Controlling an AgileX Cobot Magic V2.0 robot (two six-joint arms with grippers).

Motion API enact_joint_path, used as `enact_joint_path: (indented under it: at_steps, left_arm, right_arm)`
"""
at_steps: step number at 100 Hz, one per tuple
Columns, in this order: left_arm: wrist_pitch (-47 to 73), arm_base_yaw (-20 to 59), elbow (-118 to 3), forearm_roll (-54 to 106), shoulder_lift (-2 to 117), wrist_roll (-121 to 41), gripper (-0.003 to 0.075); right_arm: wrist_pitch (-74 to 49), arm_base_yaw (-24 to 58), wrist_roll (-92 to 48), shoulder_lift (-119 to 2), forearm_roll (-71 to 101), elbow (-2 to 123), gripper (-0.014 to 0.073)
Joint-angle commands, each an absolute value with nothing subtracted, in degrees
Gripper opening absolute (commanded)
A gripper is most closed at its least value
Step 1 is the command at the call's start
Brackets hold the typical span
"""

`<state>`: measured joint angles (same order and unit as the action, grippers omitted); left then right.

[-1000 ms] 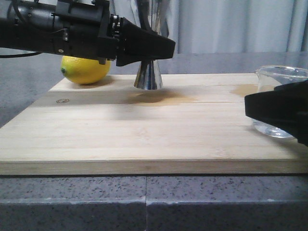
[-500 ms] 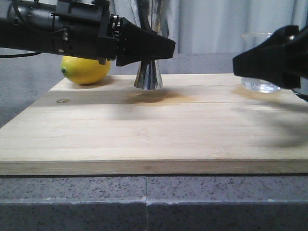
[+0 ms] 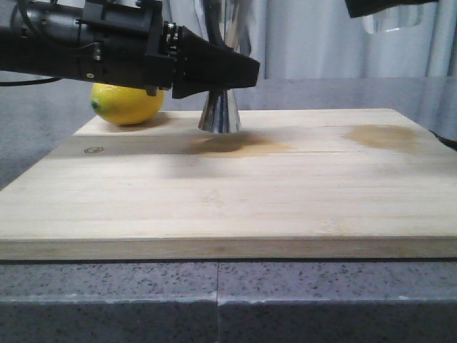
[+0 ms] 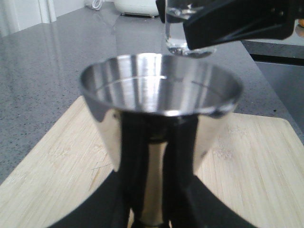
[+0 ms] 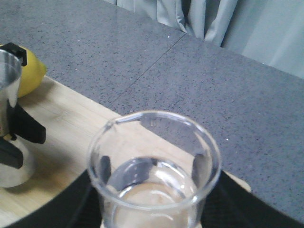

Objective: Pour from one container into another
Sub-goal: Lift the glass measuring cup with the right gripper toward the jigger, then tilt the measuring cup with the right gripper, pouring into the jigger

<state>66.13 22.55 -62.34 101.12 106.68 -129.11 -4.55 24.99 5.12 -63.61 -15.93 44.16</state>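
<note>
The steel jigger (image 3: 220, 113) stands on the wooden board (image 3: 235, 200) at the back, and my left gripper (image 3: 239, 71) is shut on its narrow waist. Seen from the left wrist, the jigger's wide cup (image 4: 160, 95) fills the view, with black fingers (image 4: 133, 166) on either side of its stem. My right gripper (image 3: 382, 6) is high at the upper right, shut on the glass beaker (image 3: 396, 18). The beaker (image 5: 154, 171) holds clear water and stays upright. From the left wrist, the beaker (image 4: 183, 28) hangs beyond the jigger's rim.
A yellow lemon (image 3: 127, 103) lies on the board's back left corner, behind my left arm. Two wet stains (image 3: 382, 136) darken the board. A grey speckled counter (image 3: 214, 300) surrounds the board. Curtains hang behind.
My right gripper has lifted the beaker off the board's right side, rising to the top of the front view. The left gripper and jigger have not moved.
</note>
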Motion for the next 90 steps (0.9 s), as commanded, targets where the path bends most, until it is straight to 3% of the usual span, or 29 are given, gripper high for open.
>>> enact_joint_path:
  at_steps: [1, 90]
  left_arm:
    - [72.11, 23.15, -63.98, 106.08, 103.58, -129.19, 0.0062]
    - [72.11, 23.15, -63.98, 106.08, 103.58, -129.19, 0.0062]
  right_arm:
    - [-3.03, 24.85, 5.03, -63.57, -18.42, 48.41, 0.026]
    - [-11.32, 33.36, 3.12, -73.21, -27.6, 64.54, 0.0262]
